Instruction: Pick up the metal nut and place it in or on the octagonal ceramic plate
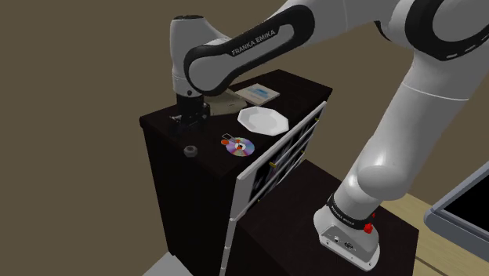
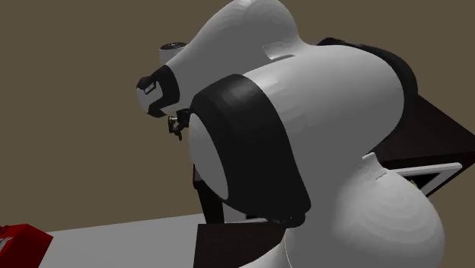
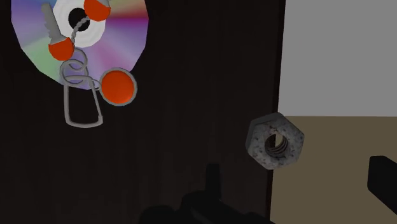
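Lying well apart: nut [image 1: 189,150], oct. plate [image 1: 262,121]

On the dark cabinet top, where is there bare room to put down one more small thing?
A bare strip lies between the nut and the disc with keys; another between the open pincer and the white plate. It is crowded at the far end: plate, book and a round tan thing close together.

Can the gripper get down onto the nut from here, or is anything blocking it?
Probably yes. The gripper hovers open above the dark cabinet top, and the grey nut lies bare near its edge. The keyring and CD sit off to the side. The edge leaves little margin.
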Motion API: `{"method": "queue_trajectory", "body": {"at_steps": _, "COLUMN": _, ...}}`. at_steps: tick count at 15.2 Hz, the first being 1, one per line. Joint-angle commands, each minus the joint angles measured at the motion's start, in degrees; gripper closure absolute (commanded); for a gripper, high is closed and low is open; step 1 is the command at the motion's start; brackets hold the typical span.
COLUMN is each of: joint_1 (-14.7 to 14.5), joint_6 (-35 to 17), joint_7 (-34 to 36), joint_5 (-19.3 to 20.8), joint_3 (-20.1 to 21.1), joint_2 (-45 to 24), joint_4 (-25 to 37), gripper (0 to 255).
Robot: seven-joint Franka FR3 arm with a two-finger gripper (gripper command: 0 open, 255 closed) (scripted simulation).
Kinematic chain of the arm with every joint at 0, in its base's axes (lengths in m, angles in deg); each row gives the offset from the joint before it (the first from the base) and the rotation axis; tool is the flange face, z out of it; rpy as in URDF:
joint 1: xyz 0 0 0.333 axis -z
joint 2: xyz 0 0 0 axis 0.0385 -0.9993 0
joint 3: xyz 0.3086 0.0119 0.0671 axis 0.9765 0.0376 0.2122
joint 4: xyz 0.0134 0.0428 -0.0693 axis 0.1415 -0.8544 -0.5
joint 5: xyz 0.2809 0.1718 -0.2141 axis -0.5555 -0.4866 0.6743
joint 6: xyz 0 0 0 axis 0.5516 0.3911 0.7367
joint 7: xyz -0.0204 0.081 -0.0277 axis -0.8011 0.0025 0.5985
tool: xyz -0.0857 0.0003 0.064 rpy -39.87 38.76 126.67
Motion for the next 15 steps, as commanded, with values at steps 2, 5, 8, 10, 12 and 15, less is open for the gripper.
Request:
{"method": "queue_trajectory", "body": {"at_steps": 2, "joint_1": -0.31, "joint_6": -2.07, "joint_7": 1.17, "joint_5": 1.43, "joint_3": -0.04, "joint_2": -2.62, "joint_4": 0.08, "gripper": 0}}
{"method": "queue_trajectory", "body": {"at_steps": 5, "joint_1": -0.45, "joint_6": -4.19, "joint_7": 1.7, "joint_5": 2.21, "joint_3": -0.17, "joint_2": -3.97, "joint_4": -0.82, "gripper": 0}}
{"method": "queue_trajectory", "body": {"at_steps": 8, "joint_1": -0.58, "joint_6": -5.99, "joint_7": 2.21, "joint_5": 2.95, "joint_3": -0.32, "joint_2": -5.2, "joint_4": -1.51, "gripper": 0}}
{"method": "queue_trajectory", "body": {"at_steps": 10, "joint_1": -0.59, "joint_6": -5.99, "joint_7": 2.21, "joint_5": 2.95, "joint_3": -0.33, "joint_2": -5.2, "joint_4": -1.51, "gripper": 0}}
{"method": "queue_trajectory", "body": {"at_steps": 12, "joint_1": -0.59, "joint_6": -5.99, "joint_7": 2.21, "joint_5": 2.95, "joint_3": -0.33, "joint_2": -5.2, "joint_4": -1.51, "gripper": 0}}
{"method": "queue_trajectory", "body": {"at_steps": 15, "joint_1": -0.59, "joint_6": -5.98, "joint_7": 2.21, "joint_5": 2.94, "joint_3": -0.33, "joint_2": -5.2, "joint_4": -1.51, "gripper": 0}}
